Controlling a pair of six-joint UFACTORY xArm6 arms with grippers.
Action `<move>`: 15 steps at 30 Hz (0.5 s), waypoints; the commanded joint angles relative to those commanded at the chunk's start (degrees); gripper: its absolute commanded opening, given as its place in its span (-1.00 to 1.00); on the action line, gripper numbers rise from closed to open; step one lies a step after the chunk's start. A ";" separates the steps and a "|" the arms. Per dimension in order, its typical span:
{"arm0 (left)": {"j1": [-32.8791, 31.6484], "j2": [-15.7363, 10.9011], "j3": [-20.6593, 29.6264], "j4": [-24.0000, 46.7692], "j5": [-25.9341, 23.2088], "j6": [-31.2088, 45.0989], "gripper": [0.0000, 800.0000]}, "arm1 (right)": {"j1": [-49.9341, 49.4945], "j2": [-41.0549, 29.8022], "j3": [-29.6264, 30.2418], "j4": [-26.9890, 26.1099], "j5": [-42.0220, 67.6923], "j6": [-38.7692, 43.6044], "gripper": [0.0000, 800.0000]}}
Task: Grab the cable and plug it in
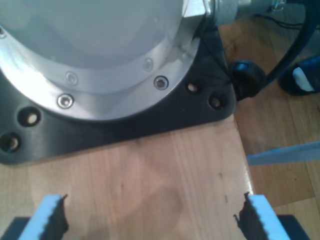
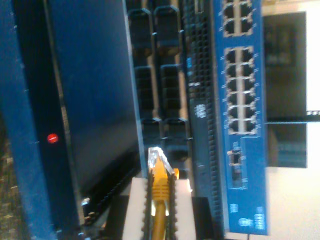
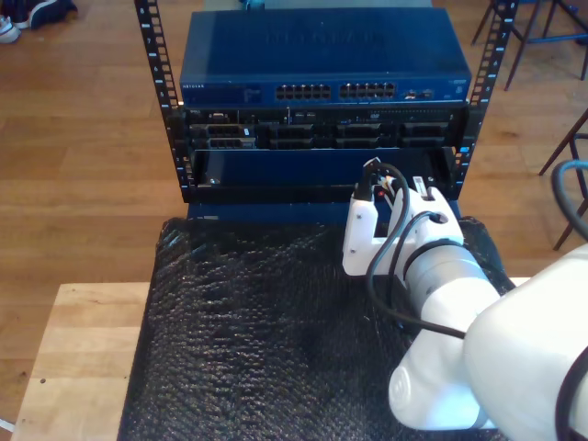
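Rack [image 3: 322,129]: stands at the far edge of the bench, front panels facing the arms, so every port is reachable head-on.
Bench [image 3: 73,367]: bare wood at the exterior view's left; a black padded mat [image 3: 257,340] covers the middle, presumably to cushion dropped parts.
Second arm [image 3: 441,303]: reaches from the exterior view's right toward the rack, wrist levelled at the lower panels, which lines the plug up with the equipment face.
Network switch [image 3: 322,69]: blue unit on top of the rack; its port rows [image 2: 239,85] face the approaching tool.
Base plate [image 1: 125,120]: black mounting plate of an arm, bolted to the wood; my first tool hangs just above the bench in front of it, parked clear of the work.
My first tool [image 1: 150,217]: released, jaws wide apart, nothing between them.
My second tool [image 2: 160,205]: clenched on the cable, pads pinching it just behind the plug so the tip stays stiff and steerable.
Cable [image 2: 160,200]: yellow, held in my second tool, pointing at the rack front.
Plug [image 2: 156,156]: clear, projecting past the pads, near the rack but not yet seated; judged step is final alignment with a port.
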 joint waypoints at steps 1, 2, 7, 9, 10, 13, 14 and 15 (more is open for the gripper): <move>0.00 0.00 0.00 0.00 0.00 0.00 1.00 | -0.09 0.44 -0.44 0.09 0.09 0.00 -1.00; 0.00 0.00 0.00 0.00 0.00 0.00 1.00 | -0.35 0.70 -1.05 0.00 0.09 -0.09 -1.00; 0.00 0.00 0.00 0.00 0.00 0.00 1.00 | -0.09 1.23 -1.41 1.76 0.09 -0.09 -1.00; 0.00 0.00 0.00 0.00 0.00 0.00 1.00 | -0.18 1.23 -1.41 2.20 0.00 -0.09 -1.00; 0.00 0.00 0.00 0.00 0.00 0.00 1.00 | -0.44 1.32 -1.49 2.37 0.09 -0.18 -1.00; 0.00 0.00 0.00 0.00 0.00 0.00 1.00 | -0.53 1.05 -1.85 2.55 0.00 -0.62 -1.00; 0.00 0.00 0.00 0.00 0.00 0.00 1.00 | -0.53 0.97 -2.02 2.55 0.09 -1.41 -1.00; 0.00 0.00 0.00 0.00 0.00 0.00 1.00 | -0.53 0.88 -2.46 2.64 0.09 -2.64 -1.00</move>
